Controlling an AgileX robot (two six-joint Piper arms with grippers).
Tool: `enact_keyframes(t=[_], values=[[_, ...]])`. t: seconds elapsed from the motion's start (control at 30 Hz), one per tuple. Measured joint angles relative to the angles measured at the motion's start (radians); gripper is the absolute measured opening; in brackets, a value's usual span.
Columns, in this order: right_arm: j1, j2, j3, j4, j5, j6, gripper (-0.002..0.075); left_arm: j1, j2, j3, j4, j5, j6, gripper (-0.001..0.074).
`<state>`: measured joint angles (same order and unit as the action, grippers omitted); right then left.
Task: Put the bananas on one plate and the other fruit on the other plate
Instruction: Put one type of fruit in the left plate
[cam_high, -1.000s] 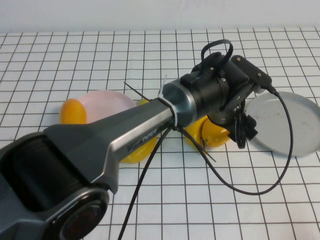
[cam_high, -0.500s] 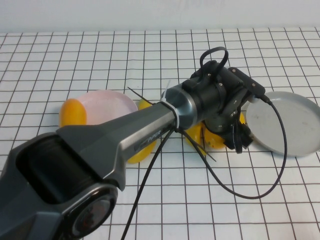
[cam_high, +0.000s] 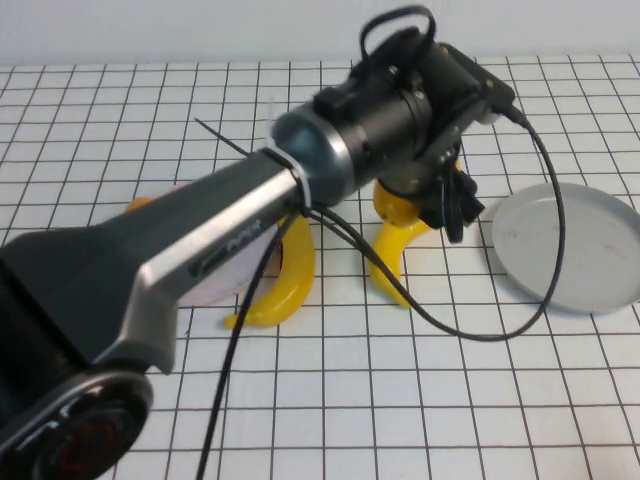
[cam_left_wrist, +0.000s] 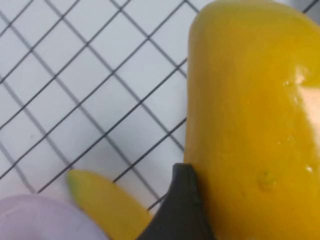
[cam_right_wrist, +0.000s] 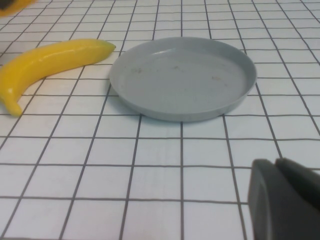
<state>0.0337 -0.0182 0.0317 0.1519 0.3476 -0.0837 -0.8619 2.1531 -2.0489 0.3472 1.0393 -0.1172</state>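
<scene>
My left gripper (cam_high: 440, 205) hangs above the table's middle, shut on a plump orange-yellow fruit (cam_high: 400, 205) that is lifted off the surface. In the left wrist view that fruit (cam_left_wrist: 250, 125) fills the right part of the frame against one dark finger (cam_left_wrist: 182, 210). A banana (cam_high: 393, 265) lies under it, and a second banana (cam_high: 280, 290) lies to the left by the pale pink plate (cam_high: 225, 275), which my arm mostly hides. Only a sliver of the other plump fruit (cam_high: 135, 205) shows at that plate's left edge. The grey plate (cam_high: 565, 245) sits empty on the right. My right gripper (cam_right_wrist: 280, 200) is shut, raised in front of the grey plate (cam_right_wrist: 182, 77).
My left arm crosses the high view from the lower left, trailing a black cable (cam_high: 500, 320) over the table. In the right wrist view one banana (cam_right_wrist: 50, 60) lies just beside the grey plate's rim. White gridded table surface (cam_high: 400, 400) extends in front.
The left gripper has narrowed onto the plump fruit and risen with it, moving back and left from beside the grey plate. The banana beneath is now uncovered.
</scene>
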Motion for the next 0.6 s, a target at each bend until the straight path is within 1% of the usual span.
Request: enact_keyframes(t=[0.13,0.3,0.47,0.6], values=[[0.0,0.0,0.0,0.0,0.0,0.0,-0.0016,0.064,-0.08,0.027,0.013,0.072,-0.064,0.0531],[0.0,0.0,0.0,0.0,0.0,0.0,-0.0016,0.188,-0.135,0.182,0.034,0.089,-0.136,0.0531],[0.0,0.0,0.0,0.0,0.0,0.0,-0.0016,0.268,-0.172,0.338,0.013,0.03,-0.19,0.053],[0.0,0.0,0.0,0.0,0.0,0.0,-0.0017,0.313,-0.174,0.418,0.001,-0.01,-0.241,0.0531]])
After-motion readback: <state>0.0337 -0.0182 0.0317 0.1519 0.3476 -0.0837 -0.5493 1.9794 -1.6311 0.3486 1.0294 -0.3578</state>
